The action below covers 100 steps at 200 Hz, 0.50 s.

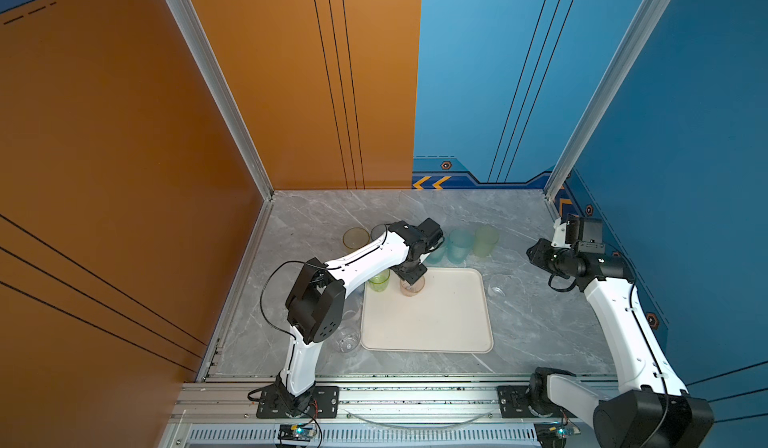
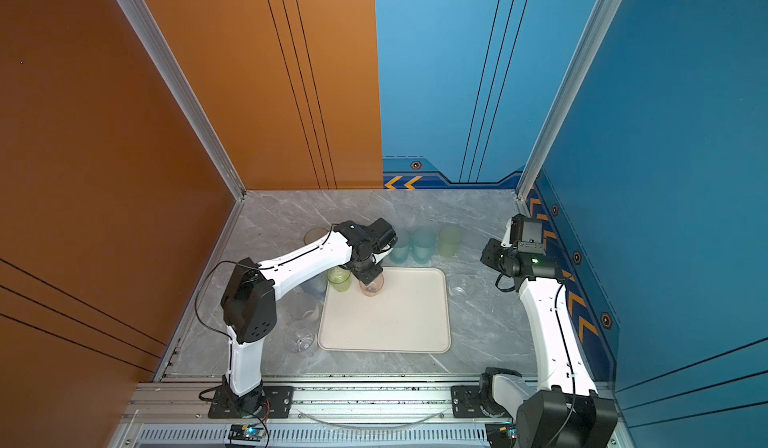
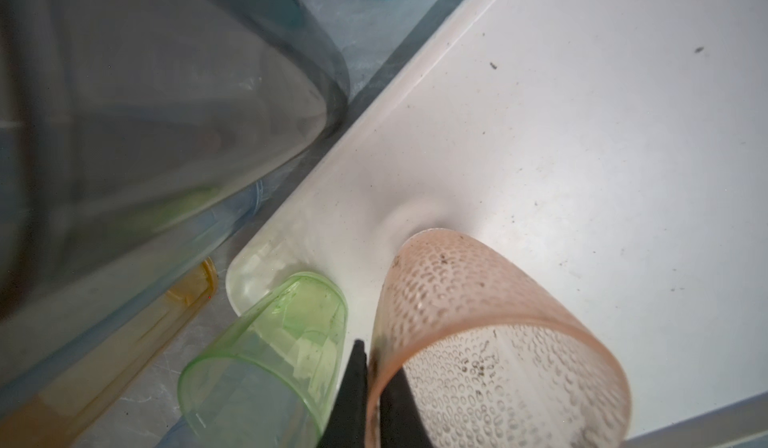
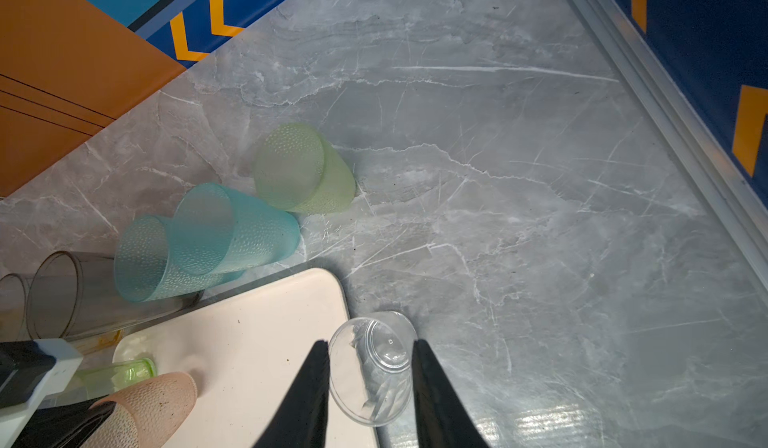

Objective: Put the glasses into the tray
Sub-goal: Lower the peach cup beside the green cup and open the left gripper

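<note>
Pink tumbler (image 3: 478, 342): judged light, stiff, slick; rim wall was pinched by L fingers (image 3: 353, 392) at tray (image 3: 582, 134) corner. R fingers (image 4: 307, 392) were parted, empty.

wide bare tray (image 1: 440, 321) beyond pink tumbler (image 1: 412, 287) and green tumbler (image 1: 379, 280) at far-left corner

The tray (image 1: 436, 321) is cream-white, flecked with a few dark specks. The pink tumbler (image 3: 478, 342) is covered in small dimples; the bright green tumbler (image 3: 282, 342) is see-through. Two teal tumblers (image 4: 232, 233) and the pale green tumbler (image 4: 307, 171) share that dimpled pattern (frosted rather than clear). The smoky grey tumbler (image 4: 54, 296) is plain, the amber tumbler (image 1: 355, 238) likewise. The table (image 4: 498, 175) is grey marble with white veins.
</note>
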{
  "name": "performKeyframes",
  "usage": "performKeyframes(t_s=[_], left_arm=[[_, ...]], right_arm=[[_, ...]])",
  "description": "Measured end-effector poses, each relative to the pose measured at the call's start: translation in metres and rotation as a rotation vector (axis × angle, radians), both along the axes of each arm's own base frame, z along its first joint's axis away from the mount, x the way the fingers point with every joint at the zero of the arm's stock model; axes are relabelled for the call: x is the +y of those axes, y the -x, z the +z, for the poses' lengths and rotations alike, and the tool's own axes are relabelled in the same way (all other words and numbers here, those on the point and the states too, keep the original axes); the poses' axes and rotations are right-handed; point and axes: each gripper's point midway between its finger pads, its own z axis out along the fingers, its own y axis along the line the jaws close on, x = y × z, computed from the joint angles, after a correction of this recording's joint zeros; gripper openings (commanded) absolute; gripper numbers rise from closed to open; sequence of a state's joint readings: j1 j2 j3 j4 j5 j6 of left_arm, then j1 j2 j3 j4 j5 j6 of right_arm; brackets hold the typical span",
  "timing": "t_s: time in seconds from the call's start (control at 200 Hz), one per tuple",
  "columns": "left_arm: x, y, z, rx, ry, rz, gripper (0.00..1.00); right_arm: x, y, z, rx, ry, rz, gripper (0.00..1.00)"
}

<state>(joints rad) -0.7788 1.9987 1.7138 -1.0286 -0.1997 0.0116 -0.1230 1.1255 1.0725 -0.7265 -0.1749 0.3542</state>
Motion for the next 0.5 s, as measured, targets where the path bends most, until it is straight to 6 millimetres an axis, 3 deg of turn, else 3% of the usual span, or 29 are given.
performKeyframes(t_s=[0.23,0.501], left_arm=[[0.009,-0.002,-0.013,0.007,-0.009,0.018,0.0],[0.018,-0.009,-0.012,-0.022,0.018,0.046,0.0]], right_arm=[[0.004,0.001,-0.001,0.007,0.017,0.011,0.33],[0.01,0.002,-0.001,0.014,0.037,0.025,0.33]])
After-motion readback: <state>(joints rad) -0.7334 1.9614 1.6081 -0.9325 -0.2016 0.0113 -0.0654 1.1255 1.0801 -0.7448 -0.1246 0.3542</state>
